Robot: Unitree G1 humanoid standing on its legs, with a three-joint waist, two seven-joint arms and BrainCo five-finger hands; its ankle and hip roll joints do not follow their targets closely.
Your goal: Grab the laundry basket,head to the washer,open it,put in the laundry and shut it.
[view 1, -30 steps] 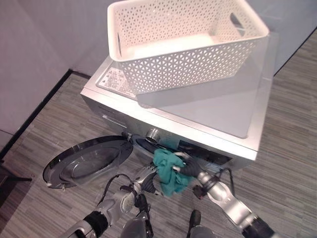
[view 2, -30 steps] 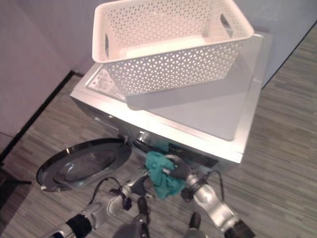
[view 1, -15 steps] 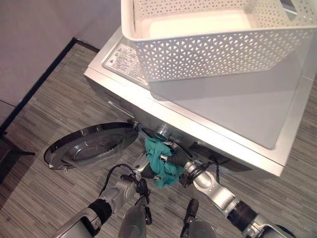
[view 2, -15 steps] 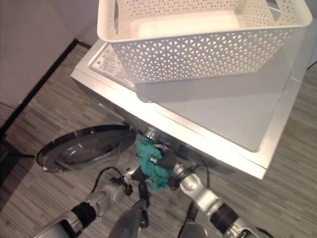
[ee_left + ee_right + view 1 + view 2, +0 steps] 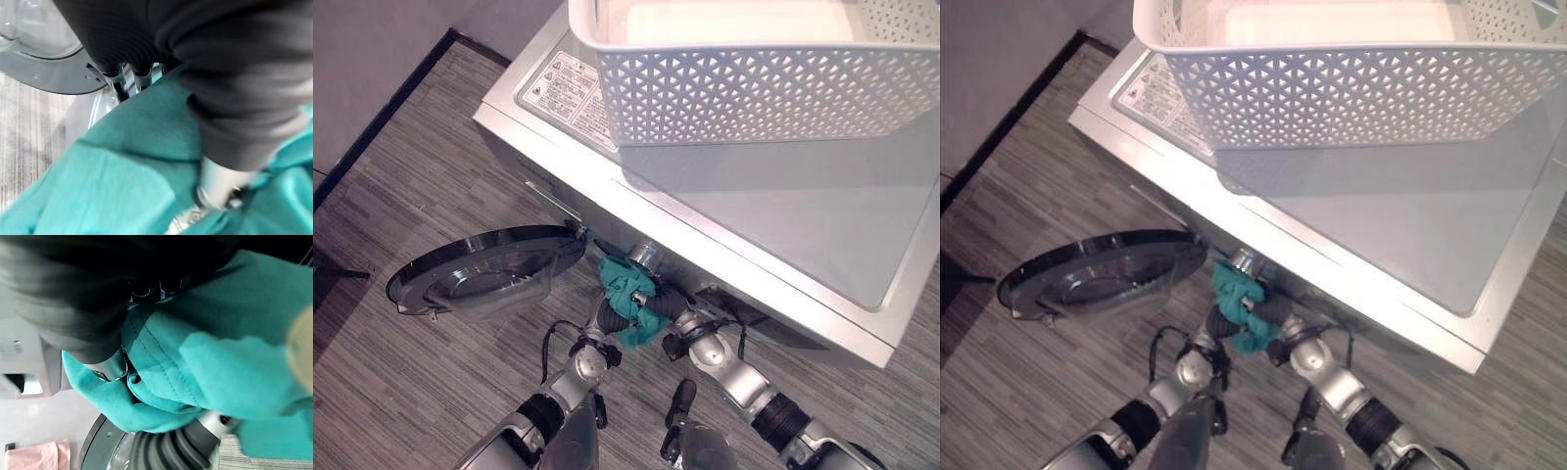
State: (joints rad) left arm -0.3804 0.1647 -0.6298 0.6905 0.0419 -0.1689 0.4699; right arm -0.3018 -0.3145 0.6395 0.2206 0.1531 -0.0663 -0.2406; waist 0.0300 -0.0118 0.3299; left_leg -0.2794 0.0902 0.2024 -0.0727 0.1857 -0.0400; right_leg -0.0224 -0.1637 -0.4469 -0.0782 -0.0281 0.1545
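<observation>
A teal cloth (image 5: 619, 279) hangs bunched at the front of the silver washer (image 5: 783, 215), just under a round knob. My right hand (image 5: 653, 315) comes in from the lower right and is curled into the cloth, whose folds wrap its thumb (image 5: 113, 366). Beside it, my left hand (image 5: 604, 318) has fingers (image 5: 120, 83) running behind the cloth (image 5: 122, 161) and its thumb pressed into it. The white lattice laundry basket (image 5: 754, 88) stands on the washer's top. The round door (image 5: 484, 274) is swung open to the left.
The drum's grey rubber seal (image 5: 161, 450) shows just past the cloth. A pink cloth (image 5: 34, 455) lies off to one side in the right wrist view. A wall with a black baseboard (image 5: 382, 108) runs along the left of the striped floor.
The camera has moved in over the washer. Both hands have carried the teal cloth down and closer to the washer's front, right under the knob.
</observation>
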